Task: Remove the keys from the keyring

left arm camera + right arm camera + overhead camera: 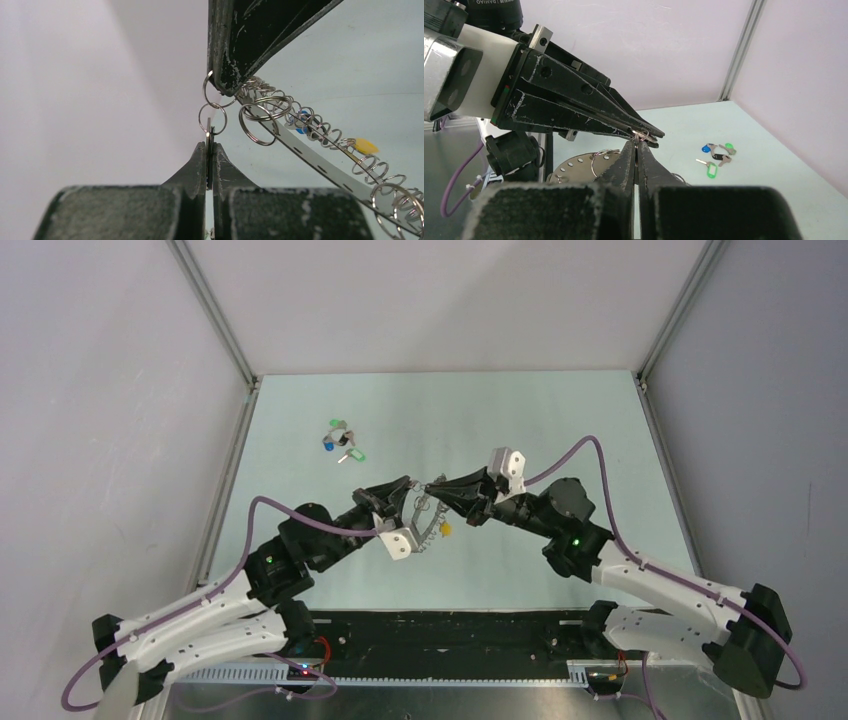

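Note:
The keyring (pixel 430 524) hangs above the table between both grippers; its grey disc (pixel 574 170) and rim of wire loops (pixel 320 131) show in the wrist views. A yellow tag (pixel 366 146) and a blue tag (pixel 300 123) still hang on it. My left gripper (pixel 210 145) is shut on a thin flat key seen edge-on, which is linked to a small loop (pixel 212 118). My right gripper (pixel 636 144) is shut on a wire loop at the left gripper's tips (pixel 650 135). In the top view the left gripper (pixel 414 484) and right gripper (pixel 434 486) meet tip to tip.
Several loose keys with green, blue and black tags (pixel 340 440) lie on the table at the far left, also in the right wrist view (pixel 717 156). Aluminium frame posts (pixel 215 315) and grey walls bound the pale green table (pixel 560 420).

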Controlling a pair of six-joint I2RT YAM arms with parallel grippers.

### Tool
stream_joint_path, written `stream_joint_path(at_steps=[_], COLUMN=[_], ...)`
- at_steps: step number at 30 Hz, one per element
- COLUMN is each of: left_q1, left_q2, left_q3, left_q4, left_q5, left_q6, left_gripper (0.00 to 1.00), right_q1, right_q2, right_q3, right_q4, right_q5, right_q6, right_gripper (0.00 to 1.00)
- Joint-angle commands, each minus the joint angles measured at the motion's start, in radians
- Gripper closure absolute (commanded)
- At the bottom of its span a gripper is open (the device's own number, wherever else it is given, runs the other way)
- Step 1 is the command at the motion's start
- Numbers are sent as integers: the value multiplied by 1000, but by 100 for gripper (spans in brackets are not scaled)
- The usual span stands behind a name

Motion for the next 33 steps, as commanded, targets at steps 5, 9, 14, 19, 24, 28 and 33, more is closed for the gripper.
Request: stream_joint_path(at_steps=[5, 9, 14, 19, 24, 28, 33], left_q1=[4, 4, 3, 4, 5, 5, 5], left_q2=[-4, -6, -7, -17, -18, -20, -21], left_q3=[16, 15, 15, 14, 13, 13, 12], left_q4=[52, 52, 52, 52, 52, 53, 52], left_q5=[-4, -5, 3, -14, -23, -31, -32], left_q6=[4, 3, 2, 8, 11, 13, 17], left_gripper=[100, 100, 100, 100, 100, 100, 100], right_q1=[-28, -46, -66, -78, -88, -91, -92], right_q2=[14, 37, 57, 73, 71, 61, 56], right_q3=[28, 28, 27, 30, 31, 30, 30], right_q4=[161, 219, 261, 264, 238, 207, 191], right_q5=[-64, -104, -128, -150, -194, -210, -235], right_q6=[143, 231, 316, 363, 435, 496, 562], right_gripper=[100, 100, 100, 100, 100, 100, 100])
